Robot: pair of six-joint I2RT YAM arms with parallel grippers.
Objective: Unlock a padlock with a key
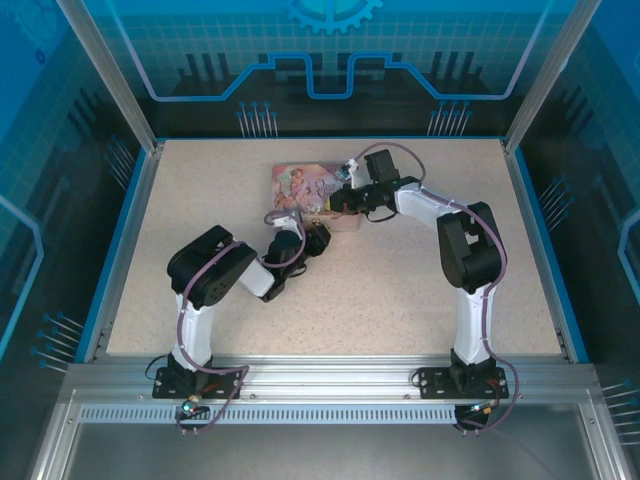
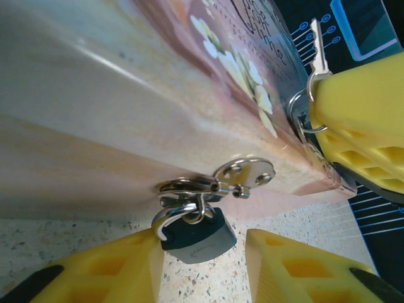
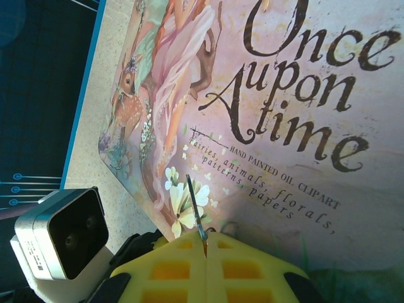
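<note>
Left gripper (image 2: 202, 266): jaws apart, straddling the padlock (image 2: 199, 240), which hangs between them from the pink tin's (image 2: 126, 126) hasp (image 2: 247, 173); contact unclear. Right gripper (image 3: 205, 243), beyond, clenched on the key (image 3: 194, 211), blade out. Judgement: pinch lock body squarely, steady it first.

Key (image 3: 194, 208) (in yellow jaws) over tin (image 3: 353, 208)

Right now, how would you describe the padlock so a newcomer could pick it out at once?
Find the pink illustrated tin. On its side wall sits a round metal hasp, and the padlock hangs at it. It is the small dark-bodied piece with a silver shackle, unlike the thin flat key.
</note>
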